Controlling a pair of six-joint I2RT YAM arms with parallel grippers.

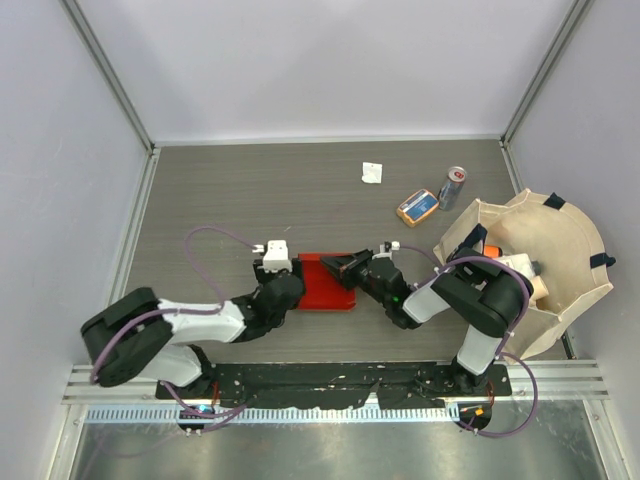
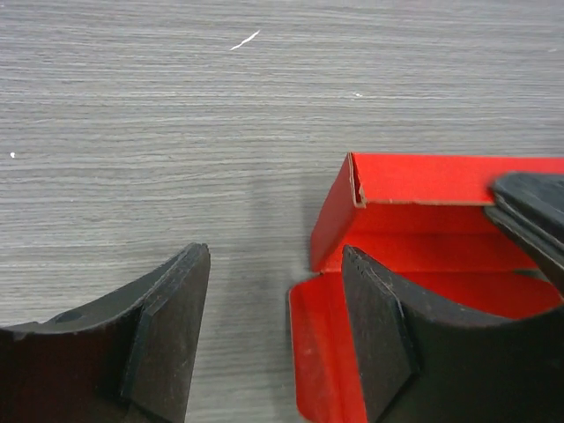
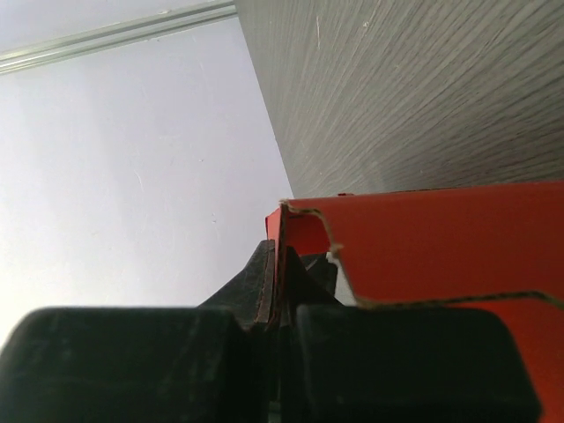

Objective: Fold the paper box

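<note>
The gripper [image 2: 275,263] (spread wide) straddles red box [image 2: 423,183] edge.

Your two arms, the left arm [image 1: 195,318] and the right arm [image 1: 480,345], are black with pale grey link covers. A thin lilac cable [image 1: 212,229] runs behind each gripper. Behind the left gripper [image 2: 275,264] you have a white camera block [image 1: 276,254]. The fingers [image 2: 172,317] are matte black, broad and curved.

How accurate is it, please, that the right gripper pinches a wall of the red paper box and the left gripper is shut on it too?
The left gripper is open at a corner of the red paper box, as the left wrist view shows; the right gripper does pinch its wall.
</note>
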